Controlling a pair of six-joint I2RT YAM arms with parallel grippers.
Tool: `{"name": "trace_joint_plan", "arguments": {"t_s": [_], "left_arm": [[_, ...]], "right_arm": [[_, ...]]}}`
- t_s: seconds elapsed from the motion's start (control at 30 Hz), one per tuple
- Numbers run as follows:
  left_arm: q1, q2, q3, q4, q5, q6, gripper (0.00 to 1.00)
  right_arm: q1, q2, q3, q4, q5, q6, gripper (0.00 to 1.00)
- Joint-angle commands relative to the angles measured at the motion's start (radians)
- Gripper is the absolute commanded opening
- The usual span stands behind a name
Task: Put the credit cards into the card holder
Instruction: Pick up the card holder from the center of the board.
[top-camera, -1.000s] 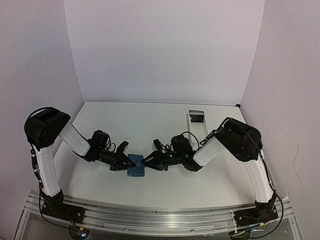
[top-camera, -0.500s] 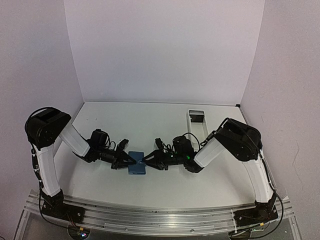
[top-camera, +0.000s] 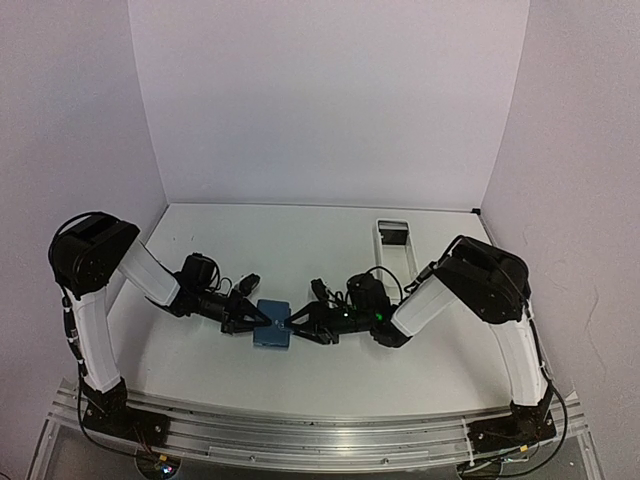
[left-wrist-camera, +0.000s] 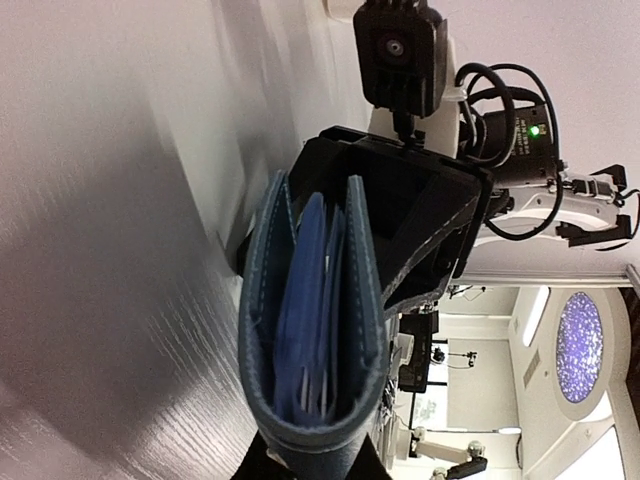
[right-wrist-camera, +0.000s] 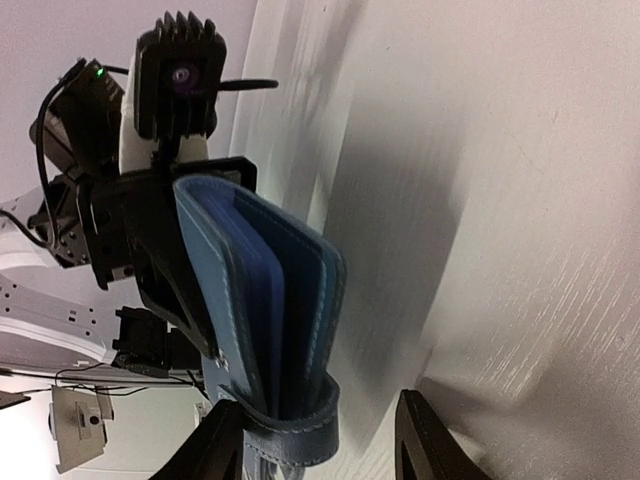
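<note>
The card holder (top-camera: 272, 331), a small blue folding wallet, is held flat between both grippers near the table's front middle. My left gripper (top-camera: 258, 318) is shut on its folded spine. In the left wrist view the card holder (left-wrist-camera: 318, 300) is nearly folded shut, and the thin pale edges of the credit cards (left-wrist-camera: 304, 389) show between its inner leaves, just above my left gripper (left-wrist-camera: 312, 464). My right gripper (top-camera: 293, 324) is at the opposite edge. In the right wrist view, my right gripper (right-wrist-camera: 320, 440) is open, and the card holder's (right-wrist-camera: 262, 290) strap end lies by its left finger.
A long white tray (top-camera: 380, 250) lies at the back right with a dark item (top-camera: 393, 237) at its far end. Both arms reach inward low over the table, meeting at the wallet. White walls close in the back and sides.
My right gripper's jaws have spread wider, off the wallet's edge. The wallet and left gripper have risen slightly. The left grip is unchanged.
</note>
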Motion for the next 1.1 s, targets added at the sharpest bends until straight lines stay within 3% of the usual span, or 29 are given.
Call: {"name": "trace_joint_plan", "arguments": {"t_s": [0.0,0.33,0.5,0.73,1.0,1.07], "left_arm": [[0.033,-0.058,0.086,-0.098,0.138,0.15,0.0],[0.022,-0.061,0.063,0.014,0.15,0.071,0.0],[0.022,-0.064,0.04,0.143,0.14,-0.032,0.0],[0.041,-0.074,0.023,0.365,0.211,-0.183,0.0],[0.026,-0.072,0.033,0.407,0.207,-0.215,0.0],[0.026,-0.072,0.031,0.407,0.216,-0.216,0.0]], "right_arm": [[-0.021,-0.065,-0.016,-0.033,-0.069,-0.057,0.5],[-0.022,0.02,0.017,0.351,-0.127,0.132,0.5],[-0.014,0.05,0.036,0.399,-0.143,0.157,0.46],[-0.046,0.023,-0.026,0.482,-0.182,0.162,0.53],[-0.047,0.036,0.023,0.671,-0.205,0.241,0.54],[-0.053,0.038,0.029,0.706,-0.219,0.276,0.58]]}}
